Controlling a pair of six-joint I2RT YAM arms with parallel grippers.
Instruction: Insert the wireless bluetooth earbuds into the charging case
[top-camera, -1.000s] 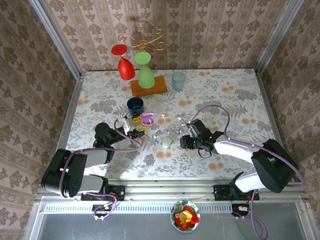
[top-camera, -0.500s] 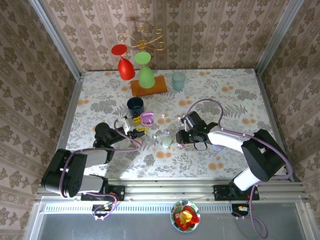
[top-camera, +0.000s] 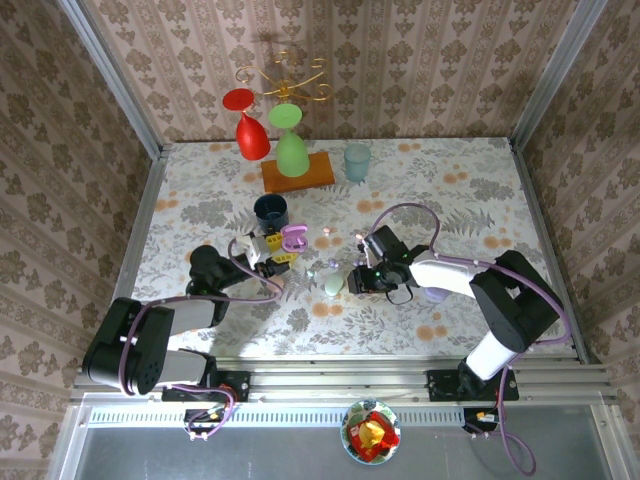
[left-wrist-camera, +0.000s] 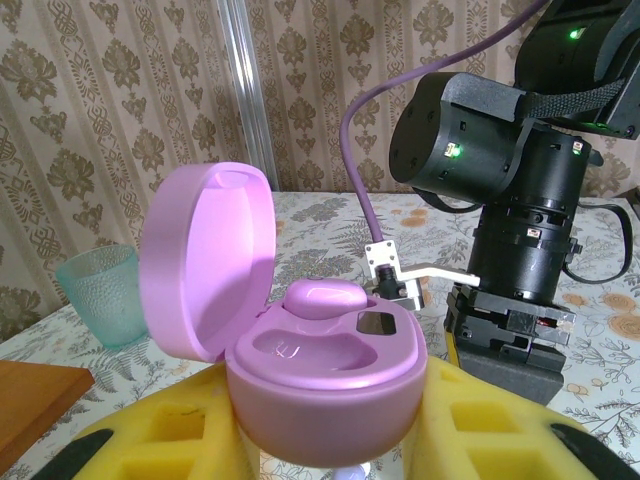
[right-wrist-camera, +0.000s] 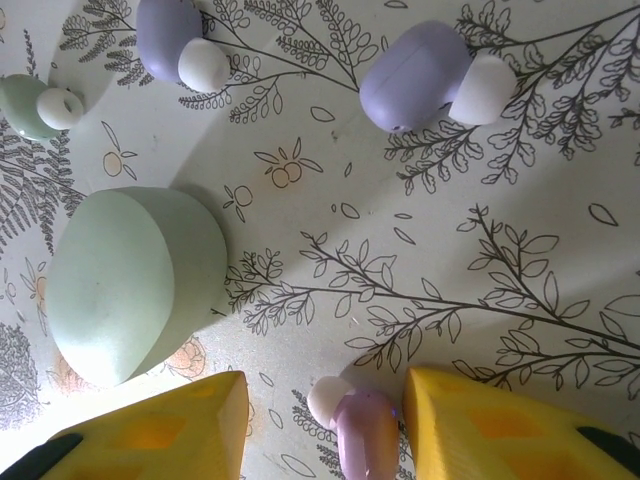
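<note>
One glossy pink earbud (left-wrist-camera: 322, 298) sits in the smooth, pebble-shaped charging case (left-wrist-camera: 320, 385), which my left gripper (left-wrist-camera: 320, 445) clamps with its lid (left-wrist-camera: 205, 260) up; the second socket (left-wrist-camera: 295, 350) is empty. My right gripper (right-wrist-camera: 325, 420) stands part-open astride a loose earbud (right-wrist-camera: 360, 440), rounded and pink, on the table (right-wrist-camera: 450, 250) midway between its side edges.

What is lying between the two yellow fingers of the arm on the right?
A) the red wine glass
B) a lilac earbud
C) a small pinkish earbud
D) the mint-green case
C: in the right wrist view a pinkish earbud lies on the table between the open fingers of the right gripper, while the mint-green case sits off to one side.
</note>
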